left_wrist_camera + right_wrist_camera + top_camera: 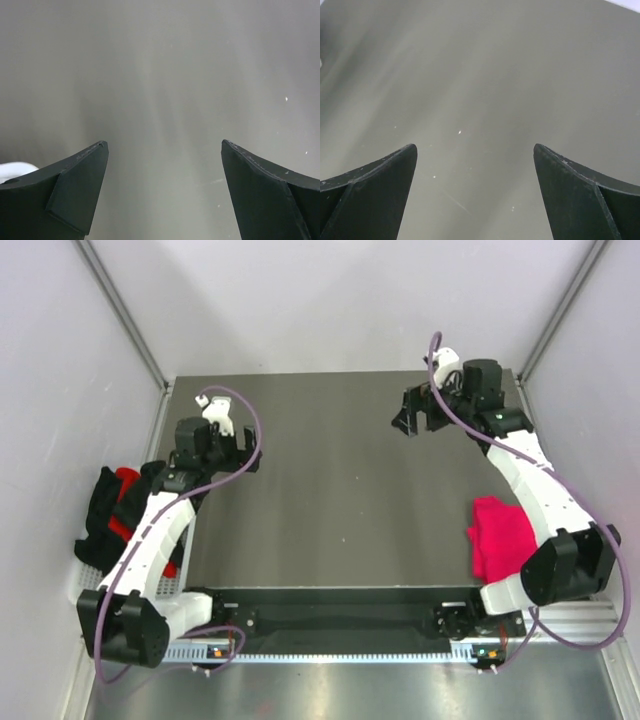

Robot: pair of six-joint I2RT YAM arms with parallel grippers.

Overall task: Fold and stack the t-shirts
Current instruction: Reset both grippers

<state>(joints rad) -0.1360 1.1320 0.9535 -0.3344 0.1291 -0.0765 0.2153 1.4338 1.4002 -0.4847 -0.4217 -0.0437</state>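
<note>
A crimson-pink t-shirt (498,536) lies folded at the table's right edge, partly under my right arm. A heap of black (100,510) and red t-shirts (126,502) sits off the table's left edge, beside my left arm. No dark green one shows. My left gripper (246,452) is open and empty above bare table at the left; its wrist view (165,145) shows only grey surface between the jaws. My right gripper (412,420) is open and empty above the far right of the table; its wrist view (475,147) shows bare surface too.
The dark grey table (340,490) is walled by pale panels on three sides. A white basket rim (82,585) holds the left heap. Purple cables loop over both arms.
</note>
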